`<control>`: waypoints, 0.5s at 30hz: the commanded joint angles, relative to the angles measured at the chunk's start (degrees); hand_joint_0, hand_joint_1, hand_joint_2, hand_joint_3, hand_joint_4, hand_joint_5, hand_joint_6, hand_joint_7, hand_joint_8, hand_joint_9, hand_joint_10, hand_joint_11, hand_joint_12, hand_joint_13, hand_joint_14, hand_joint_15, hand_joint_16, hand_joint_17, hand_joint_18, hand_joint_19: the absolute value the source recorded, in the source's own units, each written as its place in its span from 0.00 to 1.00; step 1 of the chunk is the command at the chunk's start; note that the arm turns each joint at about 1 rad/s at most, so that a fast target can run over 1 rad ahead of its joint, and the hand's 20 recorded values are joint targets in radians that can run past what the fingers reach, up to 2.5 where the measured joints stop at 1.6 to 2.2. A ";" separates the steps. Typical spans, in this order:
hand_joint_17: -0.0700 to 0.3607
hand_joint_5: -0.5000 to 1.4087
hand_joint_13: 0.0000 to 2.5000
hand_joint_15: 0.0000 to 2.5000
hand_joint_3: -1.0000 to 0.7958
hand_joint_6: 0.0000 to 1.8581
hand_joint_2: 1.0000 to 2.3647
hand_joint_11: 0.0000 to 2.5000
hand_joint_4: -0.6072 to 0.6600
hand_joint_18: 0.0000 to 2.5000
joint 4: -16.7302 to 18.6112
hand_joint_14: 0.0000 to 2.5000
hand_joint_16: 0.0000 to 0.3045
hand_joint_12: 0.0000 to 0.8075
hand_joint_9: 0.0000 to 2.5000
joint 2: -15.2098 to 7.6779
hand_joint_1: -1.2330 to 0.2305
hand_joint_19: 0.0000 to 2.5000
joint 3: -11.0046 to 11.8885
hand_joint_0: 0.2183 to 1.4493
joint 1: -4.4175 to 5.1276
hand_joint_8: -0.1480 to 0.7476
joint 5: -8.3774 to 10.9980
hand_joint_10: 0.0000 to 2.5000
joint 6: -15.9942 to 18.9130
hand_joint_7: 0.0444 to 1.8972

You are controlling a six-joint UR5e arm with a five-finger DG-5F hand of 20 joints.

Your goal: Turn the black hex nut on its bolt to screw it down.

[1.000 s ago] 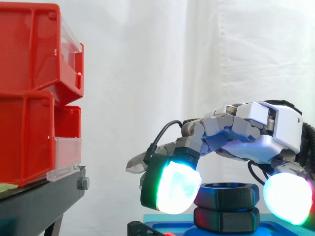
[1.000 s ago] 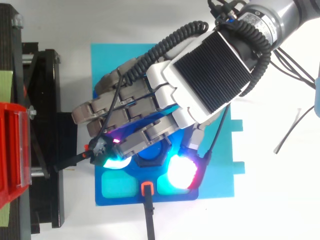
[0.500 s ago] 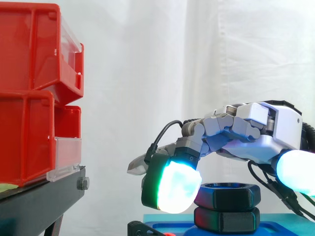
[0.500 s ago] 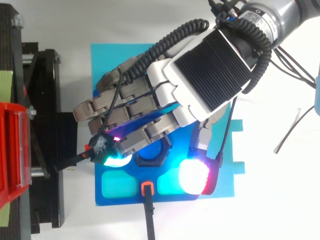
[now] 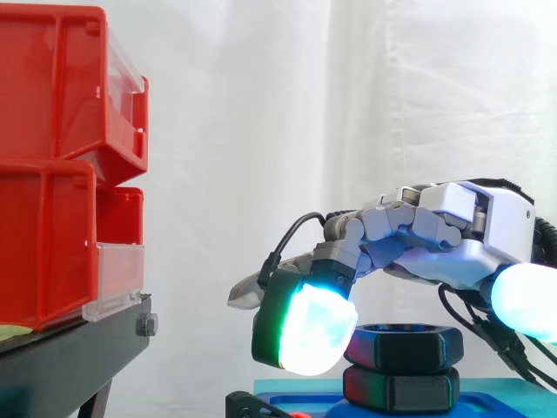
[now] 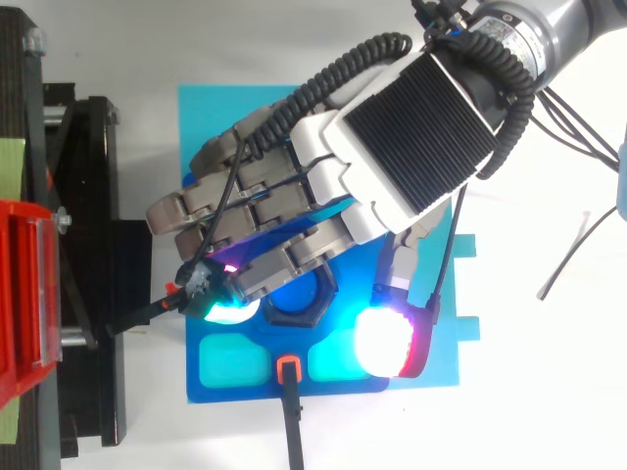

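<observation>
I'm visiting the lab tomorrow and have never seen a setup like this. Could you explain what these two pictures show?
Both pictures show one scene. One camera stands beside the work and looks level across it; the other looks straight down. The grey and white machine is a robot hand on the end of an arm, with fingers and a thumb. The glowing blobs are its own fingertip pads, not lamps. Under it a black hex nut sits on a second black hex piece, mounted on a blue base. The robot hand arches over the nut: in the side view one pad hangs left of the nut, while the thumb pad stands clear of it, so nothing is pinched. At the left, red bins rest on a black stand before a white curtain.
</observation>
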 commanded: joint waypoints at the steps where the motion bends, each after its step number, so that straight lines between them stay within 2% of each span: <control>1: 0.54 0.21 0.24 0.07 0.28 0.31 0.00 0.08 0.82 0.27 0.01 0.00 0.24 0.51 0.26 0.00 0.75 0.24 0.01 0.13 -0.03 0.60 -0.02 0.00 0.00 0.50; 5: 0.54 0.21 0.24 0.07 0.28 0.31 0.00 0.08 0.83 0.27 0.01 0.00 0.23 0.51 0.26 0.00 0.71 0.24 0.01 0.13 -0.03 0.60 -0.02 0.00 0.00 0.50; 10: 0.47 0.20 0.23 0.07 0.28 0.30 0.00 0.09 0.76 0.25 0.09 0.00 0.19 0.45 0.25 0.00 0.46 0.25 0.01 0.20 -0.11 0.54 -0.02 0.00 0.00 0.52; 15: 0.45 0.20 0.23 0.08 0.29 0.30 0.00 0.09 0.74 0.24 0.01 0.00 0.18 0.42 0.24 0.00 0.38 0.25 0.01 0.25 -0.03 0.52 -0.02 0.00 0.00 0.52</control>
